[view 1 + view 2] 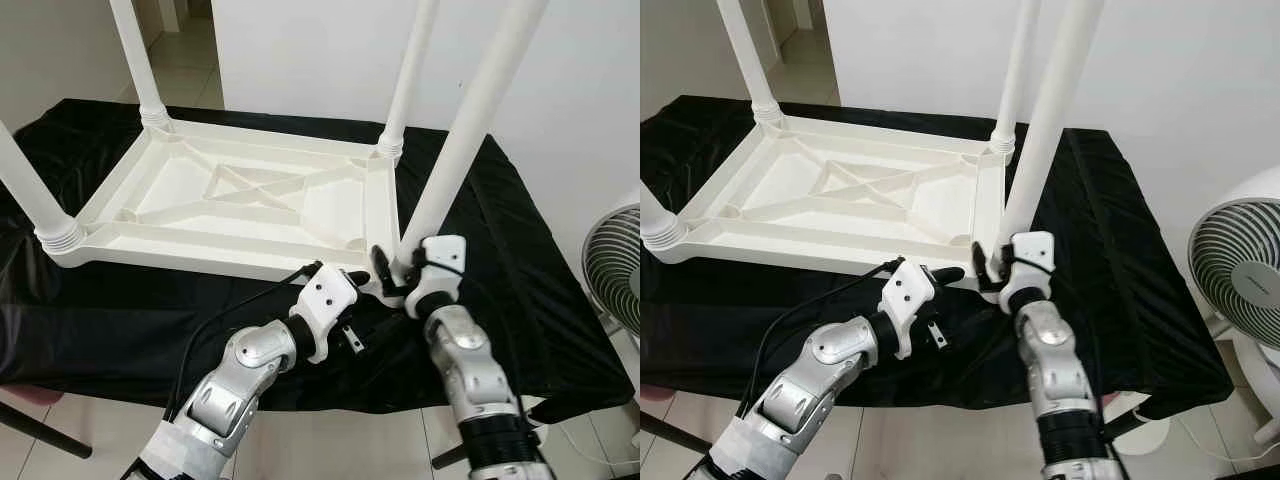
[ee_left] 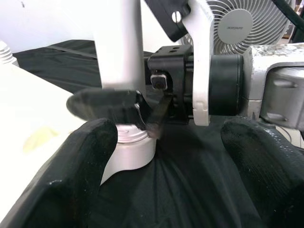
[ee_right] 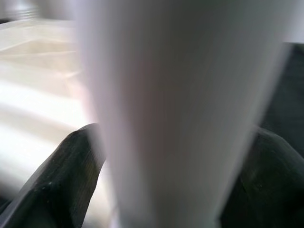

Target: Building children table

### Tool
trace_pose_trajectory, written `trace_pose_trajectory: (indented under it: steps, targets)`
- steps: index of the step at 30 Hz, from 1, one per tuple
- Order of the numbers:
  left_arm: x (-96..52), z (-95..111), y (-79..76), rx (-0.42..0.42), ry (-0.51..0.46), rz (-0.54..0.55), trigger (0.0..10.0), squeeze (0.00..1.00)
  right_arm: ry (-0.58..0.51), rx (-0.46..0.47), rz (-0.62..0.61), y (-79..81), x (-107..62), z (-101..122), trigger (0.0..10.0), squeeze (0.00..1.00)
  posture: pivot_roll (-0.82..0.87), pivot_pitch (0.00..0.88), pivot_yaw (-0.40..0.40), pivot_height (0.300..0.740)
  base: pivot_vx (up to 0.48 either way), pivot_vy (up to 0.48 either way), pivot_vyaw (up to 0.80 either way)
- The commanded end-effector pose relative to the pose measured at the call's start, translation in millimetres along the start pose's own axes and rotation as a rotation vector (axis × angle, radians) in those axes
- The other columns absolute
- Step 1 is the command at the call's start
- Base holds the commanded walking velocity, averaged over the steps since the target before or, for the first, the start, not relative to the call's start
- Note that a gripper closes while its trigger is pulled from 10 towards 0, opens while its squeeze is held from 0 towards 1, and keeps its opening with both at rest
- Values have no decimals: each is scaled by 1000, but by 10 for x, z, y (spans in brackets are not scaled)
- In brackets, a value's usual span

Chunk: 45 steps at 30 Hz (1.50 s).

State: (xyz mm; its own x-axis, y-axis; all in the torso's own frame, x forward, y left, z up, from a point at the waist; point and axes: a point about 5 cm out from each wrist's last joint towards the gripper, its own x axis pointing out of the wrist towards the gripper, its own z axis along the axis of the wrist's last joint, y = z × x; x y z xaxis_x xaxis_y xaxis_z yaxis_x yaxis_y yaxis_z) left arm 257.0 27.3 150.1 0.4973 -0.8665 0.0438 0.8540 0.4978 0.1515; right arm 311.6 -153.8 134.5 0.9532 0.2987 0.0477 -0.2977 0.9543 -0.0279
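Both grippers are working at the tabletop's near corner: right gripper open around the fourth leg, left gripper hovering agape, three legs standing fitted.

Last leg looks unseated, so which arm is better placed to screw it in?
Right. The right gripper already straddles the near-corner leg just above its base, fingers on either side. The left gripper is open beside the socket, gripping nothing.
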Motion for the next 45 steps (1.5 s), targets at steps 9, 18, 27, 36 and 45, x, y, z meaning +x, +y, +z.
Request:
trace_pose_trajectory:
  steps: [9, 18, 27, 36, 45]
  targets:
    - [18, 5, -7, 18, 3, -33, 10000, 0, 20, -106, 301, -101, 105, 17, 10000, 0, 82, 9, -50, 740, 0, 0, 0]
    - [16, 13, 13, 20, 5, -24, 10000, 0, 47, -110, 384, -75, 231, 4, 10000, 0, 94, 12, -48, 740, 0, 0, 0]
    - [-3, 19, 41, 23, 6, -7, 10000, 0, 81, -110, 421, -140, 234, -104, 0, 0, 100, 28, -50, 740, 0, 0, 0]
    - [-2, -9, 35, 17, 15, -6, 10000, 0, 87, -85, 397, -204, 176, -174, 0, 0, 89, 39, -48, 740, 0, 0, 0]
    - [-13, -26, 23, 15, 22, -1, 10000, 0, 80, -92, 302, -252, 183, -188, 10000, 0, 92, 44, -55, 740, 0, 0, 0]
